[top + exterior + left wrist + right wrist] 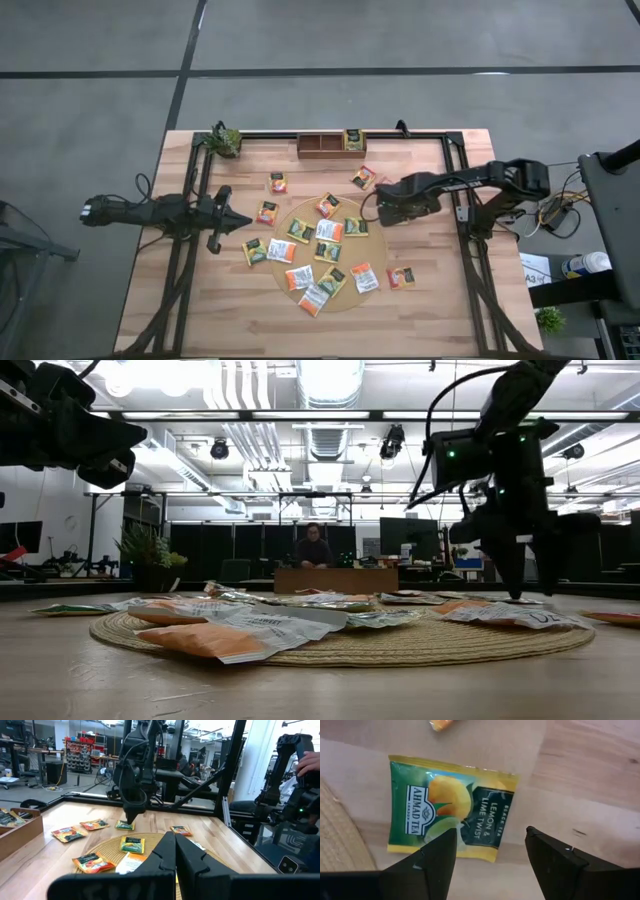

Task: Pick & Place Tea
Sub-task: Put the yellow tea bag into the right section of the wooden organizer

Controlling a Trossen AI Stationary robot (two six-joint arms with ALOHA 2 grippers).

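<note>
Wood: a pale plank table (pixel 200 320) carries everything, with a black frame along its edges.
Left arm: it waits at the table's left side, reaching inward, clear of the mat.
Left gripper (pixel 240 221): its two dark fingers are pressed together with no gap and hold nothing, as the left wrist view shows.
Plant: a small green potted plant (pixel 226 141) stands at the far left corner.
Loose sachets, left: one orange packet (pixel 278 182) and another (pixel 267 212) lie on bare wood left of the mat; a green one (pixel 255 251) lies just off the mat's left edge.
Mat: a round woven tan mat (pixel 345 297) sits mid-table.
Tea (pixel 328 230): most packets are scattered flat on the mat, orange, white and dark green mixed, some overlapping.
Tray: a brown wooden compartment tray (pixel 320 146) sits at the far edge; a green sachet (pixel 353 139) lies in its right end.
Target sachet (pixel 451 807): a green and yellow lemon-and-lime packet lies flat on the wood just off the mat's right rim.
Right gripper (pixel 378 208): it hangs low over that packet, fingers spread wide apart, gripping nothing; the packet shows between the fingertips.
Loose sachets, right: an orange packet (pixel 363 177) lies beyond the gripper, and another (pixel 401 277) lies nearer the front.
Room: a person (pixel 314 547) sits at a desk far behind.
</note>
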